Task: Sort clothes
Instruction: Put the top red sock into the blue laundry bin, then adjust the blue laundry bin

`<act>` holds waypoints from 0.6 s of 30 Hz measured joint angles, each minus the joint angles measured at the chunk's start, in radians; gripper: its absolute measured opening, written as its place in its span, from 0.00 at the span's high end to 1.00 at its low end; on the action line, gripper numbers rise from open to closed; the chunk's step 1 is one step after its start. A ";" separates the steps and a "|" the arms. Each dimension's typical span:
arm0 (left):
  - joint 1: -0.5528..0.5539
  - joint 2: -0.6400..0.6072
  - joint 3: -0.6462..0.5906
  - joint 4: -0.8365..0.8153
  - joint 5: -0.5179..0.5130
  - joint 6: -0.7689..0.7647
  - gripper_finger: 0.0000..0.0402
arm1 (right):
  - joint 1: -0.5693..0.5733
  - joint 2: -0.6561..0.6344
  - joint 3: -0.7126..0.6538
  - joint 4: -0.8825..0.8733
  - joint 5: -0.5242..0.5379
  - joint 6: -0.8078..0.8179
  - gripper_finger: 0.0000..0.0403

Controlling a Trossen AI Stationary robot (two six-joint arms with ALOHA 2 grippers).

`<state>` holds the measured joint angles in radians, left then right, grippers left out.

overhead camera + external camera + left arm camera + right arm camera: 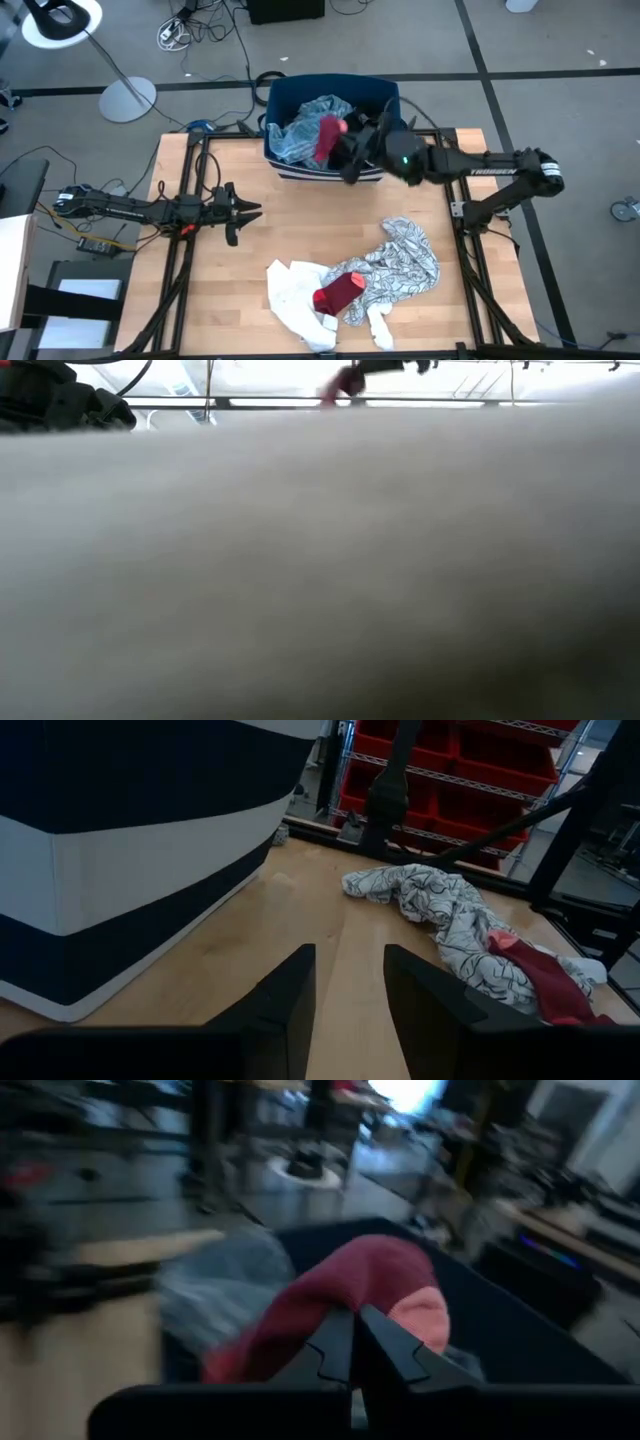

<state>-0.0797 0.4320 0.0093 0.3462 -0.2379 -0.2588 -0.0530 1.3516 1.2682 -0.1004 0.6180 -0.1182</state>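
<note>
My right gripper (346,132) is shut on a dark red garment (326,140) above the dark blue striped bin (300,172) at the table's far edge. Light blue clothes (300,128) lie inside the bin. On the near part of the table a pile holds a black-and-white patterned garment (408,256), a white one (298,292) and another dark red one (338,292). My left gripper (250,210) stands open at the table's left, nothing between its fingers (298,992); it points across the table, between the bin and the pile (470,925). My right gripper pinches a bunched part of the dark red garment (345,1295) between its two fingers. The fingers reach in nearly level from the table's right side. The garment is bunched up at the fingers, over the bin's opening.
In the low view, pale cloth (320,580) close to the camera blocks almost everything; the right arm's gripper with the red garment (328,396) shows above it, and dark robot-arm parts at the top left. Bare wood (300,225) lies between the bin and the pile. Metal frame rails (190,250) run along both sides.
</note>
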 joint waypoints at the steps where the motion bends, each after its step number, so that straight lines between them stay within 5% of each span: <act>1: 0.000 0.000 0.000 0.000 0.000 0.000 0.69 | -0.027 0.001 0.000 -0.016 -0.001 0.017 0.97; 9: 0.000 0.000 0.000 0.000 0.001 -0.004 0.69 | -0.157 -0.015 0.000 -0.243 -0.023 0.232 0.76; 18: -0.005 0.000 0.000 0.059 0.169 0.101 0.69 | -0.103 -0.105 0.000 -0.309 -0.205 0.242 0.48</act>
<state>-0.0846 0.4316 0.0093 0.4051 -0.0693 -0.1580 -0.1555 1.2467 1.2682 -0.4098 0.4130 0.1240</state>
